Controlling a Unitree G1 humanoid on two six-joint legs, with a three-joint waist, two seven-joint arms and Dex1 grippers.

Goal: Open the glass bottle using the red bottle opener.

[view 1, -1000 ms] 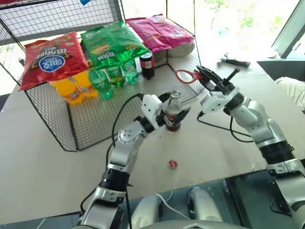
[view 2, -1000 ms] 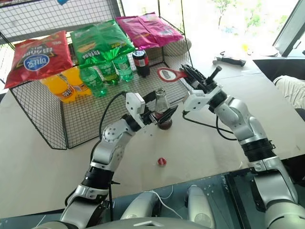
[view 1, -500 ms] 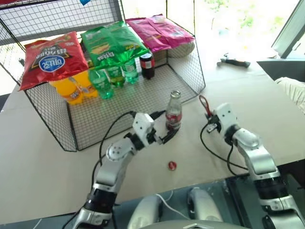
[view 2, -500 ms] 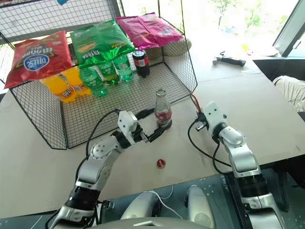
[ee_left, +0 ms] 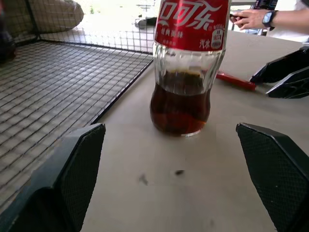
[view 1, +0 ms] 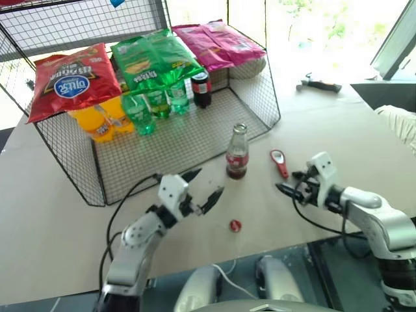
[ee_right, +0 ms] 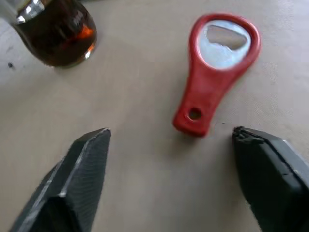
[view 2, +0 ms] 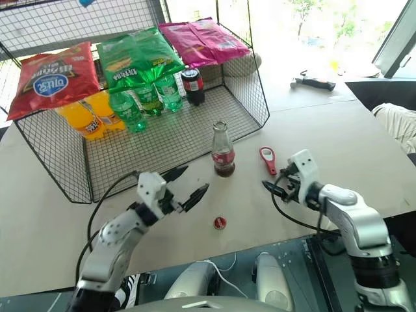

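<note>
Standing upright on the desk (view 1: 78,221), just off the wire basket (view 1: 188,136): the glass bottle (view 1: 237,153), hard, slippery, breakable, best gripped round its red label. Lying flat just beside it: the red bottle opener (view 1: 279,163), light and stiff. Hanging wide and empty: left hand (view 1: 207,188) and right hand (view 1: 290,183).

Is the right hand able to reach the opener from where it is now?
Probably yes. The right hand is open and points at the opener, which lies flat on the table just ahead of it. Nothing stands between them; the bottle is off to the side.
</note>
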